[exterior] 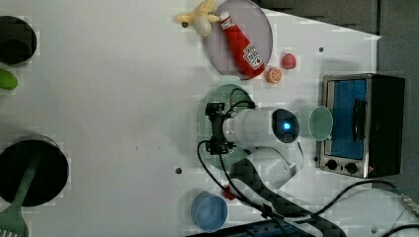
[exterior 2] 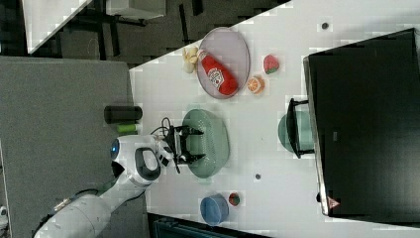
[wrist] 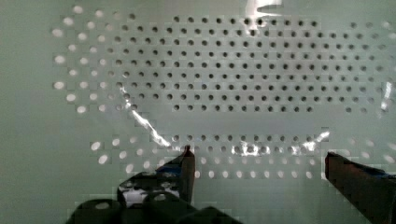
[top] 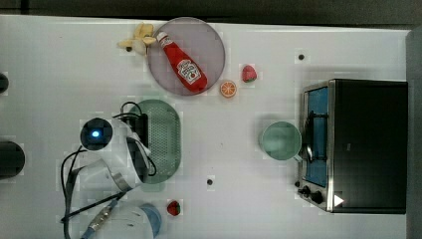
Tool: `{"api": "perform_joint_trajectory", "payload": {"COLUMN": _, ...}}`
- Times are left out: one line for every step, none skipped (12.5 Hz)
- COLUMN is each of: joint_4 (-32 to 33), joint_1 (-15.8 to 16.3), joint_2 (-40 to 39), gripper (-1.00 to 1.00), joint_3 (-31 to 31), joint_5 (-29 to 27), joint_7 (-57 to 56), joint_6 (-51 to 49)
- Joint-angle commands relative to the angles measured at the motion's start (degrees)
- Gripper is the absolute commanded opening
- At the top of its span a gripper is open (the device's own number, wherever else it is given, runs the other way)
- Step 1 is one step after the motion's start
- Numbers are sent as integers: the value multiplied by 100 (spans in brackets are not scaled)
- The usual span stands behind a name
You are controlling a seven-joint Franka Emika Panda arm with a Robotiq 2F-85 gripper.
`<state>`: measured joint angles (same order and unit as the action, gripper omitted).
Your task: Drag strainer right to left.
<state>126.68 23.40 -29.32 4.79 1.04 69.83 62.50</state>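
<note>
In the right view, the gripper (exterior 2: 188, 145) is seen with jaws spread wide over the nine o'clock side of the strainer (exterior 2: 213, 144), apparently inside its rim, contact being undeterminable.

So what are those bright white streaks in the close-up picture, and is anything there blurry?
Wrist view: the streaks are glare, light reflecting off the strainer's shiny plastic; its holes turn soft and smeared toward the edges, and the open gripper's fingertips look dark and blurred. Top view: the white table is evenly lit, with soft shadows.
</note>
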Motion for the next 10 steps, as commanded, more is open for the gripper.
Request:
{"api": "perform_joint_trajectory", "payload": {"joint_4": -388, "joint_1": 270, "joint_2": -107, "gripper": 100, "joint_3": 29, "joint_5": -67, "joint_7": 491, "joint_6": -207}}
{"api": "perform_joint_trajectory", "payload": {"joint_4": -508, "joint_1": 336, "joint_2": -172, "gripper": 100, "joint_3": 33, "joint_5": -178, "joint_7": 490, "joint_6": -259}}
{"api": "perform_joint_trajectory", "payload": {"joint_4": -628, "joint_1": 396, "joint_2": -236, "gripper": 100, "joint_3": 46, "joint_5": -287, "joint_7": 490, "joint_6": -309}}
{"api": "perform_joint_trajectory", "payload": {"joint_4": -733, "joint_1": 450, "joint_2": -299, "gripper": 100, "joint_3": 66, "joint_5": -392, "joint_7": 494, "joint_6": -356}}
{"api": "perform_joint_trajectory", "payload": {"joint_4": -833, "joint_1": 507, "joint_2": -356, "gripper": 100, "joint_3": 78, "joint_5": -483, "joint_7": 492, "joint_6": -371}}
{"api": "perform_joint_trajectory", "payload": {"joint_4": -942, "joint_1": 567, "joint_2": -408, "gripper": 100, "joint_3": 80, "joint_5": -593, "joint_7": 499, "joint_6": -383}}
{"api": "perform_joint_trajectory", "payload": {"joint_4": -1038, "joint_1": 625, "joint_2": -465, "gripper": 100, "joint_3": 82, "joint_5": -701, "joint_7": 500, "joint_6": -408}}
{"api": "perform_joint_trajectory", "payload": {"joint_4": -1127, "joint_1": 681, "joint_2": -516, "gripper": 100, "joint_3": 84, "joint_5": -764, "joint_7": 499, "joint_6": -409}}
{"api": "perform_joint_trajectory", "payload": {"joint_4": -1200, "joint_1": 735, "joint_2": -566, "gripper": 100, "joint_3": 84, "joint_5": -790, "joint_7": 502, "joint_6": -417}}
{"api": "perform_joint_trajectory", "payload": {"joint_4": -1263, "joint_1": 790, "joint_2": -609, "gripper": 100, "joint_3": 84, "joint_5": -805, "joint_7": 503, "joint_6": -413}}
